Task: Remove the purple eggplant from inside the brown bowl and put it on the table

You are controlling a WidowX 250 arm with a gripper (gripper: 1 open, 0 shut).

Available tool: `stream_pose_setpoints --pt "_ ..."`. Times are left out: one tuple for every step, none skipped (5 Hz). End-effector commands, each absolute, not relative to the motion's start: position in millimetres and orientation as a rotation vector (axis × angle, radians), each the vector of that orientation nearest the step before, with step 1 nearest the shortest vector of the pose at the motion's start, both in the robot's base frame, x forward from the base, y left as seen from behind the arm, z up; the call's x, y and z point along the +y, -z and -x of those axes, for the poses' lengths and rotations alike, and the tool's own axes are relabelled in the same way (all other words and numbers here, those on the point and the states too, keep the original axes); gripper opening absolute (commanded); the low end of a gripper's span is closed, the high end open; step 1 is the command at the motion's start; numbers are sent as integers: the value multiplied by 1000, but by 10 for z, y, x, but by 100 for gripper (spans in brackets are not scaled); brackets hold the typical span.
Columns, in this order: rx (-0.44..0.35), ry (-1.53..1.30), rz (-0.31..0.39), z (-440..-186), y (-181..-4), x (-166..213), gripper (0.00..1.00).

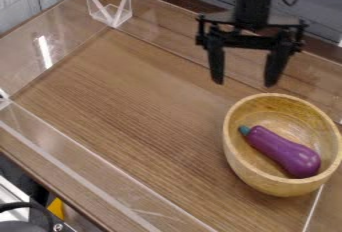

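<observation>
The purple eggplant (281,150) lies inside the brown bowl (249,171) at the right of the table (127,116), its dark green stem end pointing up-left. My black gripper (249,74) hangs above the table just behind the bowl's far rim, pointing down. Its two fingers stand wide apart with nothing between them. The eggplant is untouched and in full view.
Low clear acrylic walls (80,176) border the tabletop on the left, front and back. A clear folded acrylic piece (110,8) stands at the back left corner. Bare wood lies left of the bowl.
</observation>
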State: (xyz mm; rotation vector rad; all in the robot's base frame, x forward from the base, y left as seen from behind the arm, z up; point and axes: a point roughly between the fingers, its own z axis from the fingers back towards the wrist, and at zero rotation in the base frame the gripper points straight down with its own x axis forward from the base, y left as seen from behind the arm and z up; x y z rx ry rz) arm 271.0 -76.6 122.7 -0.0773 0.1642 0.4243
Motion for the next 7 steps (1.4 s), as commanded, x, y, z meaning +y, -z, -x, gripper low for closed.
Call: stream_pose_setpoints --pt "116 -485 127 -2698 -1382 -1007 100" --pt "124 -534 144 -2682 -1329 -1209 100" --pt "128 -583 160 -2671 -1265 -1277 100" --pt "129 -608 162 -2672 -1197 -1310 100" --pt "129 -635 166 -2676 -1115 -1357 100" --pt "122 -660 167 -2690 -1013 -1380 100" --pt "113 -668 162 -2706 -926 -1393 100"
